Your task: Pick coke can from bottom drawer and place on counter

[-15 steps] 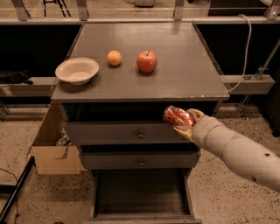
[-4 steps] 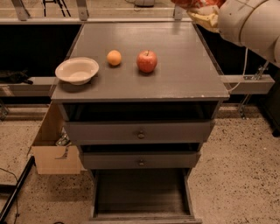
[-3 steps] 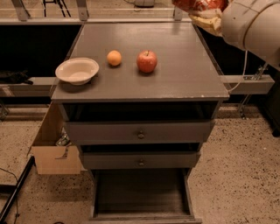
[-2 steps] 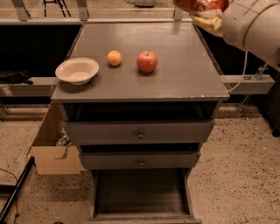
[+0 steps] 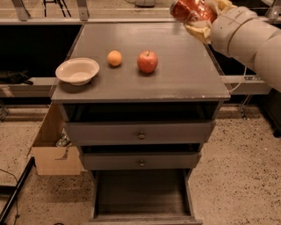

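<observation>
Bottom drawer (image 5: pixel 140 201): pulled open, dark interior showing.
Bowl (image 5: pixel 77 70): on table (image 5: pixel 175 83), near left edge.
End effector (image 5: pixel 203 16): above table's far right corner, clamped around coke can (image 5: pixel 189 9).

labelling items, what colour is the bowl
Cream bowl, camera view; end effector holds can above counter, back right.

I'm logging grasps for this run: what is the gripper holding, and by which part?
The gripper holds the coke can by its cylindrical side, toward one end, up above the far right corner of the counter.
</observation>
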Motion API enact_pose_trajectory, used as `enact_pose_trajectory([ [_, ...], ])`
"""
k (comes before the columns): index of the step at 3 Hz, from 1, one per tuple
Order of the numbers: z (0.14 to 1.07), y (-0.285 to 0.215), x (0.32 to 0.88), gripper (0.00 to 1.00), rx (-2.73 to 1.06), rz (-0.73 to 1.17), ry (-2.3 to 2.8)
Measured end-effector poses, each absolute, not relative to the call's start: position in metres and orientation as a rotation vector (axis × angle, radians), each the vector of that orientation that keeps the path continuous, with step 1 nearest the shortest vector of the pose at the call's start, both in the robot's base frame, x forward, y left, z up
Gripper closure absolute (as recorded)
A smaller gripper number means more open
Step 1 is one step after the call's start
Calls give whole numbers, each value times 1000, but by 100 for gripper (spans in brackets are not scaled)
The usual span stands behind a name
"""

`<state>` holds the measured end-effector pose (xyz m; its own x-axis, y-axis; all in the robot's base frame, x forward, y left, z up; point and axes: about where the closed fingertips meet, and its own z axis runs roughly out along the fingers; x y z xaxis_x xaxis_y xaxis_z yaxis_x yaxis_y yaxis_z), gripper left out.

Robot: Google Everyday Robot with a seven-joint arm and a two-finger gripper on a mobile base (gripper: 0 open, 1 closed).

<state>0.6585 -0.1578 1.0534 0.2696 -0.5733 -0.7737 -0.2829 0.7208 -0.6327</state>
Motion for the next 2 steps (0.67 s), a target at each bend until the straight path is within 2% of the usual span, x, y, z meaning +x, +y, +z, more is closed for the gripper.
enact_pose_trajectory([
  [2,1012,-169,657,100,-676,-115,1425],
])
